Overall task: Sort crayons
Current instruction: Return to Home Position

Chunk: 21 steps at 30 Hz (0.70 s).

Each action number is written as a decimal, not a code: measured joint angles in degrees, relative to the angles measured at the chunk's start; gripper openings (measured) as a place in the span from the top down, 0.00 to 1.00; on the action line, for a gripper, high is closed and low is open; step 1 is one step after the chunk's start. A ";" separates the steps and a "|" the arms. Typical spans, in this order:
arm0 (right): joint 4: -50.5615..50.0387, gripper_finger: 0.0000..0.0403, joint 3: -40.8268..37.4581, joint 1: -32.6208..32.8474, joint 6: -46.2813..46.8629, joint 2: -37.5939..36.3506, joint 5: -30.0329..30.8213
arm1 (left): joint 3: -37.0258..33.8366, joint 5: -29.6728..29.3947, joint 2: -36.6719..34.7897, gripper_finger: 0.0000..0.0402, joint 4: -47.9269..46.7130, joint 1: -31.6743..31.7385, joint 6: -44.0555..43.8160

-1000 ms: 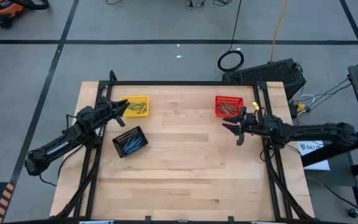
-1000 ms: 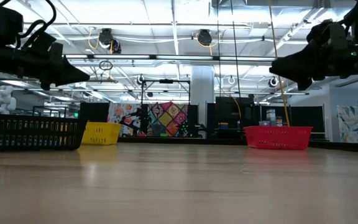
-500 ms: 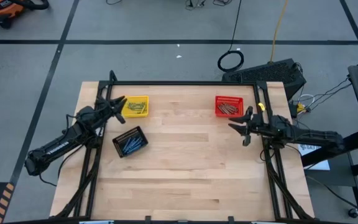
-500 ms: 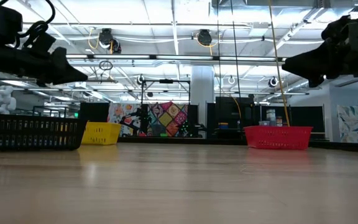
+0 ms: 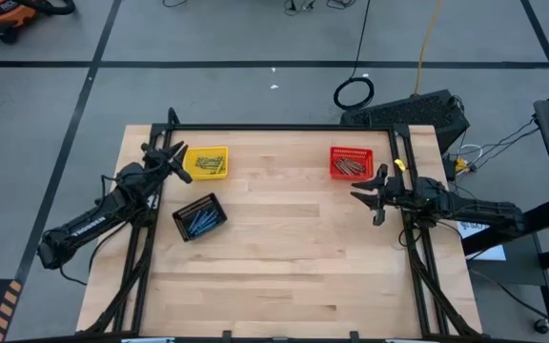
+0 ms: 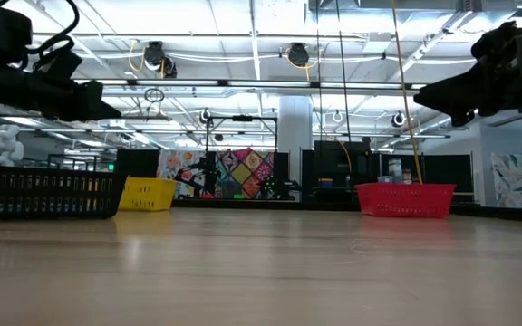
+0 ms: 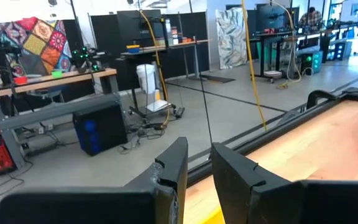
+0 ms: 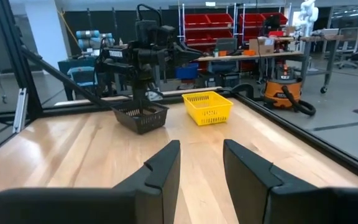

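nearest you on the worktop [image 5: 294, 267], the black basket [image 5: 178, 225] sits left of centre with the blue crayons [image 5: 198, 221] lying in it. a bit farther back, your left gripper [image 5: 181, 164] hangs in the air by the left edge, fingers slightly apart and empty. your right gripper [image 5: 365, 195] hangs near the right edge, also parted with nothing in it. farthest back, the yellow basket [image 5: 208, 150], just beside the left gripper, has the yellow-green crayons [image 5: 210, 166], and the red basket [image 5: 351, 150] has the brown crayons [image 5: 353, 168].
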 joint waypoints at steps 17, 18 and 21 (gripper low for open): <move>-0.10 0.73 -0.13 0.00 -0.28 0.20 0.62 | 0.00 0.70 1.75 0.80 0.02 0.00 -0.44; 0.56 0.73 -0.13 0.00 -0.30 0.20 0.77 | 0.00 0.70 1.75 0.80 0.02 0.00 -0.44; 3.79 0.73 -0.33 0.00 -0.28 0.22 0.86 | 0.00 0.81 1.75 0.80 0.02 0.00 -0.44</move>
